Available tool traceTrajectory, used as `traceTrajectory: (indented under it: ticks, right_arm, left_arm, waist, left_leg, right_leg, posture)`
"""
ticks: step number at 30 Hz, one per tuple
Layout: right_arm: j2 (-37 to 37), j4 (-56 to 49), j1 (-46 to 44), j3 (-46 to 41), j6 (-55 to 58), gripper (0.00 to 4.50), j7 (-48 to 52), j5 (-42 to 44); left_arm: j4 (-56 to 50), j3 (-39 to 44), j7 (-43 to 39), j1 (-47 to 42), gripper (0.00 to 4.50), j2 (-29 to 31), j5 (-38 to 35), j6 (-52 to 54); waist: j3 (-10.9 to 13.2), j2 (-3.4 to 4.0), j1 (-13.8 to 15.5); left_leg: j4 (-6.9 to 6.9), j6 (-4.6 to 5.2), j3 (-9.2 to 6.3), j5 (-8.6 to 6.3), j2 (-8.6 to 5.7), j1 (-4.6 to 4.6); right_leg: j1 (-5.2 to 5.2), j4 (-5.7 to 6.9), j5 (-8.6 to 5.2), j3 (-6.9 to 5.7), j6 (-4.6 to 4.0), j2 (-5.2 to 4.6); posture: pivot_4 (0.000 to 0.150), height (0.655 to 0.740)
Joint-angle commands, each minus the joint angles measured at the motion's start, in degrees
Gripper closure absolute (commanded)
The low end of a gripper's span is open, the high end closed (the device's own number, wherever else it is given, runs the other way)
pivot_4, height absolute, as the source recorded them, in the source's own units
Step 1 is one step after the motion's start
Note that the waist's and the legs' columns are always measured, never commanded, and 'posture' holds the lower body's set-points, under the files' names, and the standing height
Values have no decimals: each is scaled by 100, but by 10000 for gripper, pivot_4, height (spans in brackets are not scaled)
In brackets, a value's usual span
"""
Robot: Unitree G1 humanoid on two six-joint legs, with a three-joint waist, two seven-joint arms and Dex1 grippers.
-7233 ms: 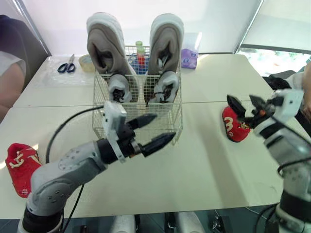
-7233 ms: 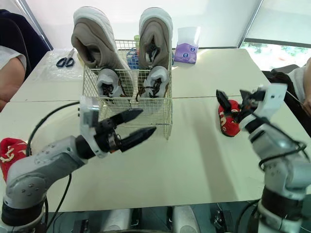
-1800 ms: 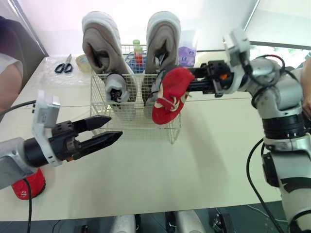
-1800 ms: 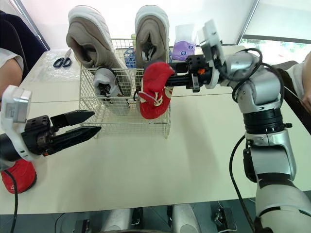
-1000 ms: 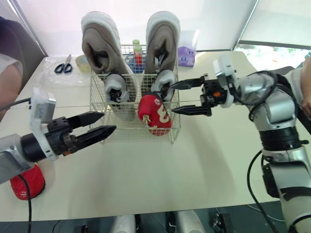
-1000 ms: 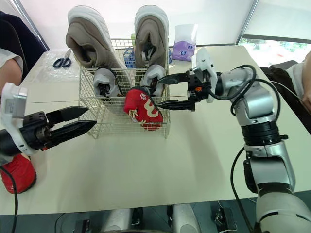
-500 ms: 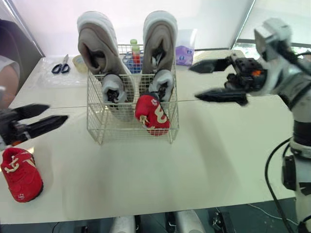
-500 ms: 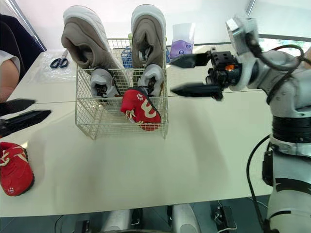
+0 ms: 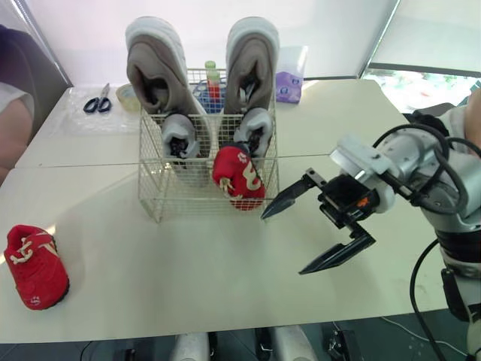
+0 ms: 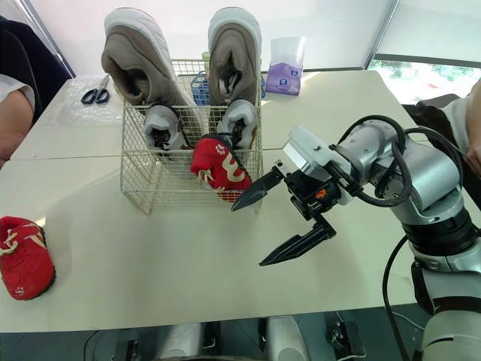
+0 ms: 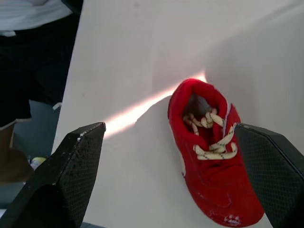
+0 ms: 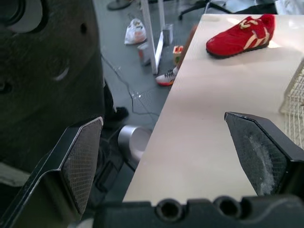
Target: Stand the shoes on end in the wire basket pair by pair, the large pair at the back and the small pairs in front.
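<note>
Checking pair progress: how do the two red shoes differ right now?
Place: one red shoe sits in the wire basket's front right; the other red shoe is outside on the table. Pose: the first stands tilted on end; the other lies flat on its sole. Both are small, red, cream-trimmed.

Bottle (image 9: 215,84) half hidden behind large shoes (image 9: 154,66)

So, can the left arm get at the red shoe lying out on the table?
Probably yes. The left tool hangs open to the left of the red shoe, which lies flat on the table with nothing between them.
</note>
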Motion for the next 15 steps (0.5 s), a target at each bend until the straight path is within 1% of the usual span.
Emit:
traceTrajectory:
  ticks: [1,4,8,12,15]
  right_arm:
    - [69,97,-56,107,-266,100,118,-151]
    - [161,179,-88,151,-254,100,114,-165]
    - [29,211,-120,238,-319,100,119,-43]
    - [-198,235,-177,377,-391,100,119,144]
    - [-163,260,-198,367,-320,100,119,187]
  left_arm:
    - [-358,168,379,173,464,-560,-14,231]
    - [-478,274,897,120,464,-1110,-269,231]
    - [-469,342,1814,-73,464,-1652,-643,231]
    - [-657,303,2509,-46,464,-1931,-1336,231]
    - [-691,198,2996,-145,464,-2060,-1780,231]
  waist:
    - [-1,1,-38]
    - [-3,-16,-61]
    - [-7,-25,-11]
    - [-23,-52,-6]
    - [-28,-60,-16]
  left_leg:
    - [-6,0,11,0,-1,0]
    - [-16,1,57,1,-2,1]
    - [-9,-1,57,1,-6,5]
    - [-1,-7,54,-2,-9,6]
    - [-1,-22,54,-11,-11,6]
  right_leg:
    - [-4,4,0,1,0,-9]
    - [-52,55,3,-6,2,-43]
    - [-62,87,-1,-9,-8,-53]
    - [-58,86,-8,-11,-25,-71]
    - [-57,85,-7,-12,-26,-81]
  posture:
    - [1500,7400]
    - [1500,7400]
    - [1500,7400]
    - [1500,7400]
    - [1500,7400]
